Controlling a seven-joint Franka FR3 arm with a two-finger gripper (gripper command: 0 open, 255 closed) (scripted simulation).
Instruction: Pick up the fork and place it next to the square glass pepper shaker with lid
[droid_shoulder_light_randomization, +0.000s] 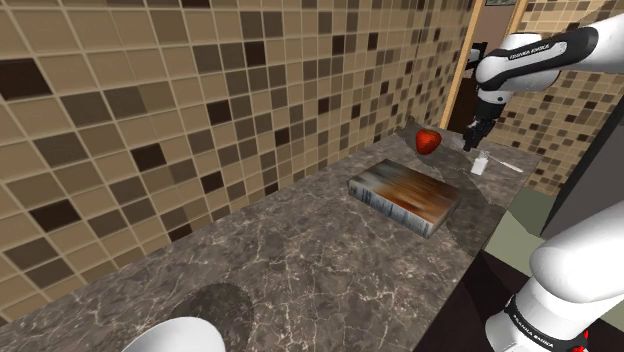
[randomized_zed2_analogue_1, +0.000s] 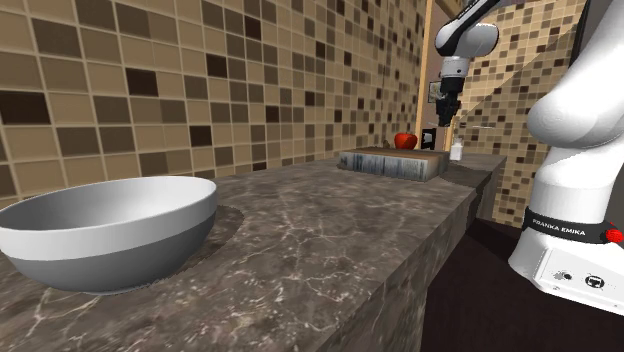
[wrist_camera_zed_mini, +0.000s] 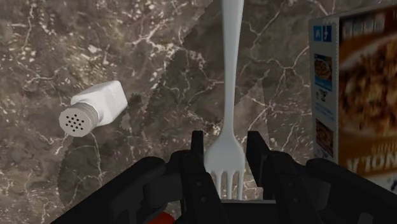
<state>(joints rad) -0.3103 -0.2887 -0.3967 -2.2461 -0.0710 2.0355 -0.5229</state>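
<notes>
One relation governs the coming move, and we read it off the wrist view: the fork (wrist_camera_zed_mini: 230, 83) sits head-first in the end effector (wrist_camera_zed_mini: 226, 139), which is closed in on the tined end and clasps it from both sides, while the handle runs straight out ahead of it. So the fork's long axis lies along the line we look down, with the white pepper shaker (wrist_camera_zed_mini: 98, 109) off to one side of it and a printed box (wrist_camera_zed_mini: 356, 89) off to the other. Shaker and fork are near but apart, with dark marbled tabletop (wrist_camera_zed_mini: 127, 38) showing between them. We judge the fork lifted and the carry nearly done. What is left is to lower it and let go beside the shaker, perhaps after a small shift toward it, without the handle sweeping the lid

Height is what the wrist view withholds. In the shoulder view we see the end effector hovering above the tabletop, the shaker standing upright just below it, a red fruit (droid_shoulder_light_randomization: 428, 141) near the wall and the box lying flat further along. The second exterior view adds a large grey bowl (randomized_zed2_analogue_1: 110, 228) at the near end, well apart from all this
</notes>
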